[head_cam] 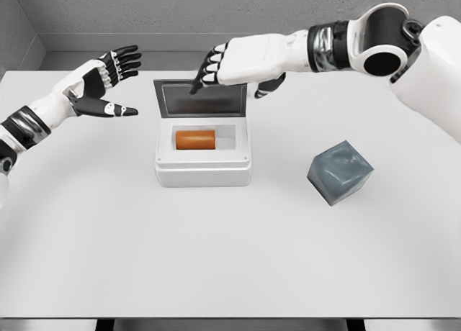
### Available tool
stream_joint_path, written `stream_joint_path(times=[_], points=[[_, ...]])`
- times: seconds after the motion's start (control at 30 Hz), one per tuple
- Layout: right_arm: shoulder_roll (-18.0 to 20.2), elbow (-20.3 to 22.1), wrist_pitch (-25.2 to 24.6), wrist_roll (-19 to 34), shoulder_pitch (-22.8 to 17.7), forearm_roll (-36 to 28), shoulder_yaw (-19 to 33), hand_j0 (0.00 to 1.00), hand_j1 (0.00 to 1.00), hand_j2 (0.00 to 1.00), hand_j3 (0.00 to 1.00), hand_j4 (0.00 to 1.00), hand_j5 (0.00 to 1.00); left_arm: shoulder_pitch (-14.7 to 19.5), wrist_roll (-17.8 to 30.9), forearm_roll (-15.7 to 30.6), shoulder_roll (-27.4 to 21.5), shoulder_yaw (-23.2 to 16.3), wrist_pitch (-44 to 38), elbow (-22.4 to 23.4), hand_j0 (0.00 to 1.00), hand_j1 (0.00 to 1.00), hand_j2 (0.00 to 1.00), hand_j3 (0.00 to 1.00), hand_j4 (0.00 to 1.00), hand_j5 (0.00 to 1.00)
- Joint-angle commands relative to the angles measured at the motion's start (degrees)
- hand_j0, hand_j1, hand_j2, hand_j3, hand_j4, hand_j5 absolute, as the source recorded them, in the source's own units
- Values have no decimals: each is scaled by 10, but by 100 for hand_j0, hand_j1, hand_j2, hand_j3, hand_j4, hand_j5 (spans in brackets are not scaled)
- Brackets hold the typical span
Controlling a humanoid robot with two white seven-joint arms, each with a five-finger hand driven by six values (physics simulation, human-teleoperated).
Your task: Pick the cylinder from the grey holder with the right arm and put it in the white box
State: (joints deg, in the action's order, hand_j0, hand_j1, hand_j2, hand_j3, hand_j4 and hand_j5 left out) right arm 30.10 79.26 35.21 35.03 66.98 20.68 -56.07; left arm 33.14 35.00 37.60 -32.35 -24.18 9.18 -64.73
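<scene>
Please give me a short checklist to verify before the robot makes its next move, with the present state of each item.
1. Cylinder is inside the white box, lying on its side: ok.
2. Right hand holds nothing, fingers relaxed: ok.
3. Right hand is clear of the box lid: not ok, it hangs just over the lid's top edge; contact cannot be told.
4. Grey holder has no cylinder showing: ok, though it sits tilted.
5. Left hand is open, apart from the box: ok.

The right hand (234,66) hides part of the box lid (203,99).
</scene>
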Motion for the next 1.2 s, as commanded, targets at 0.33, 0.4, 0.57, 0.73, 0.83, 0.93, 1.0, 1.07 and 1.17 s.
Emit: stream_joint_path(times=[0.33,0.4,0.57,0.73,0.83,0.93,1.0,1.07,1.17], points=[[247,219,-2,0,-390,-332,481,100,100,100,100,100,100,1,0,0,31,-11,0,0,100,100,100,100,100,100],[234,218,-2,0,-426,-375,482,100,100,100,100,100,100,1,0,0,35,-12,0,0,100,100,100,100,100,100],[154,217,-2,0,-541,-380,547,100,100,100,100,100,100,-8,0,0,33,-11,0,-22,100,100,100,100,100,100],[92,217,-2,0,-613,-367,555,100,100,100,100,100,100,-16,0,3,27,-10,0,-46,100,100,100,100,100,100],[87,216,-2,0,-614,-363,555,100,100,100,100,100,100,-18,0,3,26,-10,0,-50,100,100,100,100,100,100],[87,216,-2,0,-614,-362,554,100,100,100,100,100,100,-25,0,3,25,-6,0,-60,100,100,100,100,100,100],[87,214,-2,0,-614,-362,555,100,100,100,100,100,100,-29,0,3,24,-5,1,-61,100,100,100,100,100,100],[87,214,-2,0,-614,-362,555,100,100,100,100,100,100,-30,0,3,24,-3,1,-64,100,100,100,100,100,100],[87,214,-2,0,-614,-362,555,100,100,100,100,100,100,-40,0,3,9,2,1,-80,100,100,100,100,100,100]])
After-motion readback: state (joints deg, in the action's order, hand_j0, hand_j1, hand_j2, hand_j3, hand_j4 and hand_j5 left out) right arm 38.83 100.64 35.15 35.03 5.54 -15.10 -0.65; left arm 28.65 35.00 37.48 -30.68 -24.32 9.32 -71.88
